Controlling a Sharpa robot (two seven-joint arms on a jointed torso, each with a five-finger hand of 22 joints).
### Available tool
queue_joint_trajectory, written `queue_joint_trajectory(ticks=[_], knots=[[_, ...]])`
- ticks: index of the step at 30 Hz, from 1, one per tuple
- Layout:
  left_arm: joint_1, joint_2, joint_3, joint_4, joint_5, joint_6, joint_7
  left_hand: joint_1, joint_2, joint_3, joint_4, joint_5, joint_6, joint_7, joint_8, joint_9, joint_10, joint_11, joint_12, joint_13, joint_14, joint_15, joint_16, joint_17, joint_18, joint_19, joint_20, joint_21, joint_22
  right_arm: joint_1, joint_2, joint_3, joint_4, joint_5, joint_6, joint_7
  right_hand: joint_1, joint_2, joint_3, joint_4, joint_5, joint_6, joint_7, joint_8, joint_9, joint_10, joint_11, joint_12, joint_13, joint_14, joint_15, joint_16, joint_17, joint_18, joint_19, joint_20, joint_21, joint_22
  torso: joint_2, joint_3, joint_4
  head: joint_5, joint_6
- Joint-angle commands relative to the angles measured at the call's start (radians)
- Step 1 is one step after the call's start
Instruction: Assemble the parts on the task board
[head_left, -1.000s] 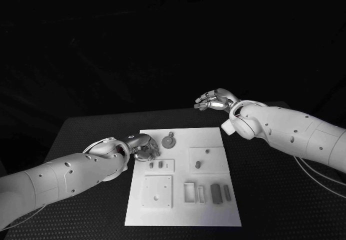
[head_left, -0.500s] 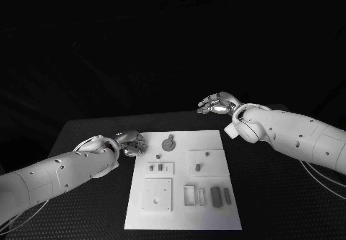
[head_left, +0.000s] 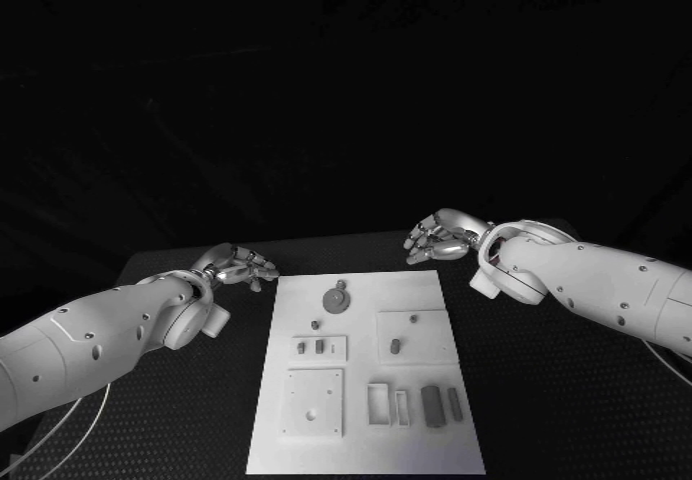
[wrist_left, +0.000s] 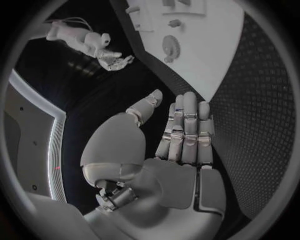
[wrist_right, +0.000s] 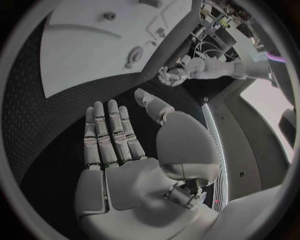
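Fingers on both my left hand (head_left: 238, 266) and right hand (head_left: 437, 238) lie straight and empty, flanking the task board's (head_left: 368, 440) upper edge, the gear-shaped part (head_left: 336, 299) nearer the left

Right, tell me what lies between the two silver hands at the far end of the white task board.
In the head view, only the board's far edge and bare black table lie between the left hand and right hand; the grey gear part sits nearer.

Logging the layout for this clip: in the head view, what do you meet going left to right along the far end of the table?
left hand → gear-shaped part on the task board → right hand.
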Motion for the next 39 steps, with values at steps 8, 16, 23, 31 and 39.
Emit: queue_joint_trajectory(ticks=[8, 16, 23, 31, 39], knots=[[0.017, -0.084, 0.001, 0.167, 0.154, 0.069, 0.109, -0.055, 0.004, -0.076, -0.027, -0.008, -0.029, 0.004, 0.005, 0.011, -0.039, 0.015, 0.001, 0.0, -0.068, 0.049, -0.145, -0.049, -0.016, -0.07, 0.029, -0.079, -0.029, -0.018, -0.061, -0.027, 0.12, -0.397, 0.07, -0.098, 0.022, -0.048, 0.065, 0.049, -0.076, 0.031, -0.008, 0.006, -0.007, 0.037, -0.012, 0.006, 0.01, 0.091, -0.048, 0.058, 0.058, 0.044, 0.109, -0.004, 0.031, 0.019, -0.002, 0.0007, 0.0028, -0.02, 0.0], [0.016, -0.092, 0.0, 0.209, 0.199, 0.058, 0.129, -0.053, 0.006, -0.082, -0.035, -0.007, -0.031, 0.005, 0.007, 0.015, -0.041, 0.015, 0.002, 0.001, -0.06, 0.057, -0.177, -0.053, -0.01, -0.071, 0.038, -0.091, -0.032, -0.023, -0.091, -0.066, 0.207, -0.565, 0.055, -0.155, 0.034, -0.09, 0.119, 0.081, -0.125, 0.056, -0.015, 0.011, -0.008, 0.069, -0.026, 0.014, 0.027, 0.161, -0.085, 0.089, 0.113, 0.053, 0.195, -0.023, 0.064, 0.033, -0.003, -0.0024, 0.0018, -0.025, -0.013], [0.015, -0.085, 0.0, 0.21, 0.212, 0.05, 0.135, -0.053, 0.008, -0.083, -0.036, -0.007, -0.031, 0.005, 0.007, 0.015, -0.042, 0.015, 0.002, 0.002, -0.056, 0.057, -0.182, -0.053, -0.008, -0.069, 0.038, -0.093, -0.032, -0.028, -0.09, -0.083, 0.234, -0.622, 0.044, -0.173, 0.039, -0.118, 0.154, 0.106, -0.133, 0.06, -0.019, 0.011, -0.008, 0.069, -0.025, 0.005, 0.03, 0.171, -0.089, 0.083, 0.132, 0.053, 0.207, -0.026, 0.063, 0.037, -0.006, -0.0053, 0.0026, -0.019, -0.012], [0.015, -0.083, 0.0, 0.21, 0.215, 0.049, 0.136, -0.054, 0.01, -0.085, -0.037, -0.007, -0.032, 0.005, 0.007, 0.016, -0.043, 0.016, 0.002, 0.002, -0.051, 0.057, -0.187, -0.052, -0.007, -0.066, 0.039, -0.094, -0.032, -0.036, -0.075, -0.096, 0.237, -0.677, 0.018, -0.195, 0.048, -0.133, 0.176, 0.113, -0.137, 0.063, -0.022, 0.012, -0.007, 0.071, -0.025, 0.002, 0.031, 0.173, -0.091, 0.079, 0.141, 0.053, 0.211, -0.028, 0.061, 0.039, -0.005, -0.0062, 0.0041, -0.019, -0.016], [0.015, -0.086, 0.0, 0.214, 0.215, 0.049, 0.134, -0.054, 0.01, -0.086, -0.038, -0.007, -0.032, 0.005, 0.007, 0.016, -0.044, 0.016, 0.002, 0.002, -0.047, 0.056, -0.189, -0.051, -0.006, -0.064, 0.039, -0.095, -0.031, -0.042, -0.059, -0.104, 0.235, -0.693, 0.027, -0.197, 0.058, -0.142, 0.202, 0.119, -0.138, 0.066, -0.024, 0.017, -0.004, 0.073, -0.025, -0.001, 0.033, 0.175, -0.092, 0.077, 0.153, 0.053, 0.213, -0.029, 0.059, 0.043, -0.004, -0.0044, 0.0029, -0.012, -0.021]])
